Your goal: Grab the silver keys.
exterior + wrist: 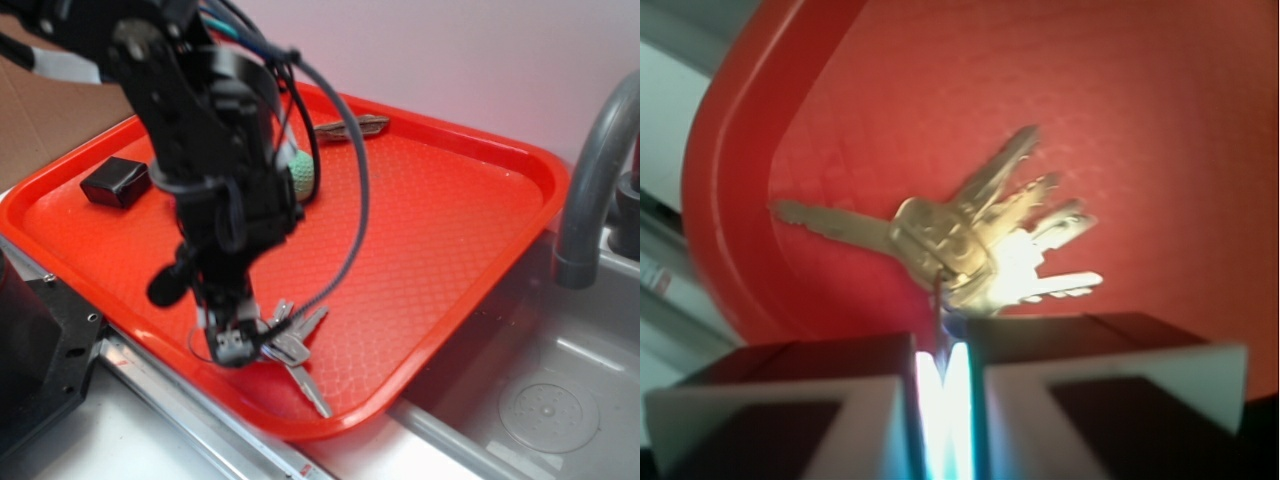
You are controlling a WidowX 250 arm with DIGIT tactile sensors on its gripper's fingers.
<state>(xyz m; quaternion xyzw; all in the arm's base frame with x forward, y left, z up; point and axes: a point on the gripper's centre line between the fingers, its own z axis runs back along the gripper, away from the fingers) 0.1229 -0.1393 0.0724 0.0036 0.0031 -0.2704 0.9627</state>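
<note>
Nearest us, in the wrist view, we see the black two-fingered gripper (pixel 945 385) pinched nearly closed on the thin wire ring of the bunch of grey-silver metal keys (pixel 970 250), whose blades fan out over the red plastic tray (pixel 1160 120). In the exterior view that bunch sits at lower centre near the tray's front rim. Farther back lie a small black block (pixel 115 182) at upper left and a flat grey-brown metal bar (pixel 352 127) by the far rim.

Silver keys (pixel 293 345) (pixel 970 245): small bunch of grey-silver metal, blades fanned out in several directions. Lying at the near corner of a red tray (pixel 430 210), one blade pointing toward its rim. Thin ring pinched at the bunch's head.
</note>
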